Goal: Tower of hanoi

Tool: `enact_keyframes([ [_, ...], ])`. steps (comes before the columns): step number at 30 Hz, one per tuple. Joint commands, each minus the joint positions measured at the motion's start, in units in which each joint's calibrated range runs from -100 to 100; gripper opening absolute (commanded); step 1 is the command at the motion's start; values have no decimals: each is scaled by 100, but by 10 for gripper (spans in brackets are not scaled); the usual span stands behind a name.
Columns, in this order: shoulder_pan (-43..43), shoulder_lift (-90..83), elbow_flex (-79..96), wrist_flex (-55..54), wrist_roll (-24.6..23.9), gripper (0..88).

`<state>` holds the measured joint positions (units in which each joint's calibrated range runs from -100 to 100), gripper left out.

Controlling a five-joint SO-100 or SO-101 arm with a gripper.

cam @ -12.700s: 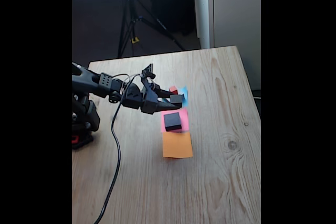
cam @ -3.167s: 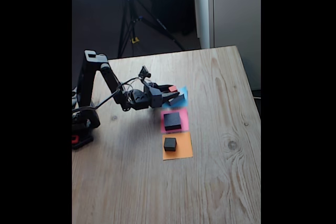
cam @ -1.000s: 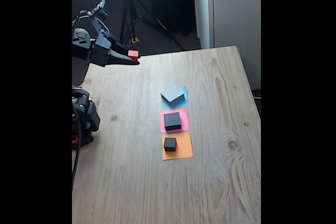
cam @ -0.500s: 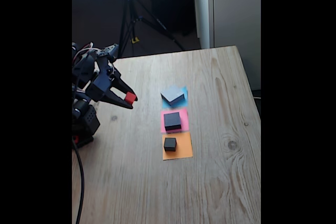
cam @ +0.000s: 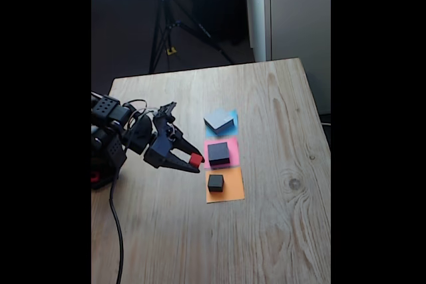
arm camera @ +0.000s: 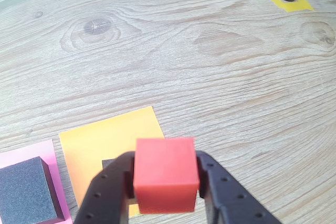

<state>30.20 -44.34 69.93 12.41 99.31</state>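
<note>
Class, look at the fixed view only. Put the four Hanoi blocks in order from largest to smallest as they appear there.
1. Flat grey block
2. Black block
3. Dark grey block
4. Red cube, held in the pincer above the table, so its height may slightly affect its apparent size.

Black arm (cam: 126, 131) throughout, blocky joint housings, one with small pale dots. Black gripper (cam: 194, 162) with two tapering fingers (arm camera: 107, 192); rows of small round dimples along each. Red part at the base (cam: 96, 177). Black cable (cam: 118, 231) trailing behind the fingers.
</note>
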Motion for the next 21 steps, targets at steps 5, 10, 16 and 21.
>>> enact_keyframes([
  [5,-183,1072,535,-2313,69,39],
  [10,-216,1860,553,-3204,69,40],
  [16,-241,2677,626,-4207,69,41],
  [21,-308,3215,753,-4944,69,46],
])
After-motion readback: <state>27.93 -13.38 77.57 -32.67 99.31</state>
